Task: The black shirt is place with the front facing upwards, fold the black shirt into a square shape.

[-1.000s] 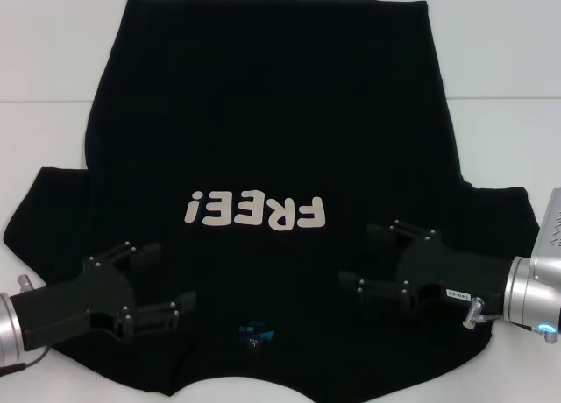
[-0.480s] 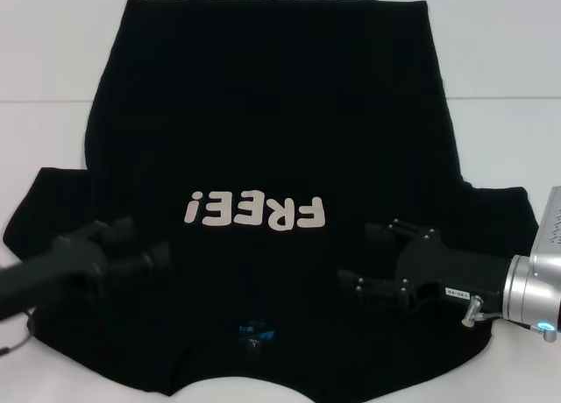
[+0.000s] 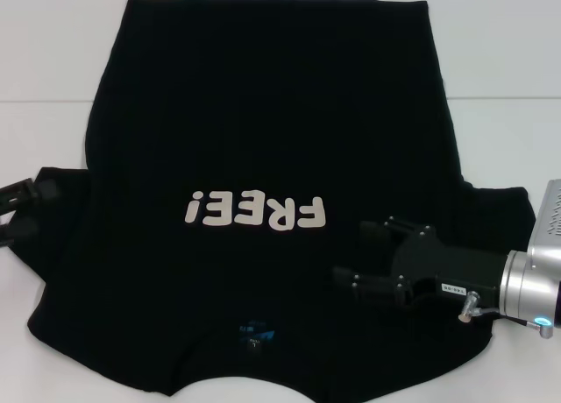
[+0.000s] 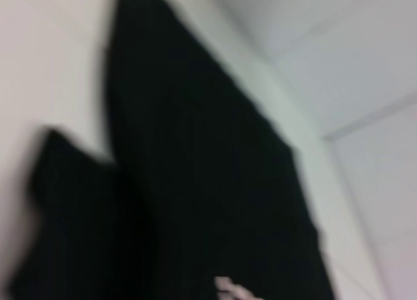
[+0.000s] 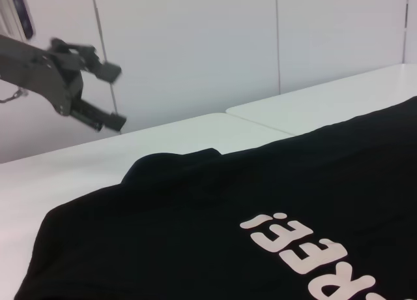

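Right gripper (image 3: 361, 256) at lower right of the head view, low over the black shirt (image 3: 263, 140), fingers spread apart with nothing between them, tips aimed toward frame left, just below and right of the lettering; silver wrist trailing off the right edge. Left gripper (image 3: 19, 212) at the far left edge of the head view, mid-height, beside the shirt's sleeve; seen again in the upper left of the right wrist view (image 5: 104, 94), raised above the surface, fingers parted and empty. Black shirt spread flat, front up, across the white table (image 3: 500, 61), filling most of the head view's centre; long axis running from frame top to frame bottom, hem at the top edge, neck opening at the bottom edge, so collar end nearest the robot. Off-white "FREE!" lettering (image 3: 256, 212) slightly below centre, reading upside down and reversed from this view. Small blue neck label (image 3: 256, 333) near bottom centre, just above the neckline. Sleeves fanned out to lower left and lower right, the right one partly under the right arm. Left wrist view blurred, showing only black cloth (image 4: 195, 202) against pale tabletop.
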You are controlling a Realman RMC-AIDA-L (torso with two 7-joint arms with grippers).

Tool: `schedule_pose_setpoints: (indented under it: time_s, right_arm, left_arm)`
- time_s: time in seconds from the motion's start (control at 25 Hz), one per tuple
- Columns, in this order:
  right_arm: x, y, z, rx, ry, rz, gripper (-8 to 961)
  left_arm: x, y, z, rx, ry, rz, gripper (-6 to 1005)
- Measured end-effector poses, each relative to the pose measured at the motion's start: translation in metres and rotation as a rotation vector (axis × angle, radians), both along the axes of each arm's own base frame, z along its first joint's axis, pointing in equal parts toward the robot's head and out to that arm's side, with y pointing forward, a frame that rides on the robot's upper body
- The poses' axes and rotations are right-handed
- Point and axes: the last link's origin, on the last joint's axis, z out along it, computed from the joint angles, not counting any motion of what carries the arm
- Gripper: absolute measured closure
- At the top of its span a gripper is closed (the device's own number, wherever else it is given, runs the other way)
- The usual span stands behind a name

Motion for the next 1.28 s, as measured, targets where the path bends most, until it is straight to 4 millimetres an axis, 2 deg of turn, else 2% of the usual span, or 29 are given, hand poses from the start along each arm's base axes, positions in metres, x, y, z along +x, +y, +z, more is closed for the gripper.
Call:
schedule_pose_setpoints:
  time_s: [0.2, 0.4, 1.28]
  right_arm:
    - [-0.003, 0.0, -0.001, -0.009, 0.006, 0.01, 41]
    - [-0.004, -0.001, -0.002, -0.02, 0.009, 0.014, 41]
    - [-0.003, -0.002, -0.001, -0.029, 0.018, 0.0, 40]
  left_arm:
    - [-0.023, 0.009, 0.002, -0.02, 0.088, 0.175, 52]
    - [-0.036, 0.015, -0.003, 0.01, 0.141, 0.247, 52]
    - [-0.04, 0.025, -0.02, 0.008, 0.141, 0.289, 52]
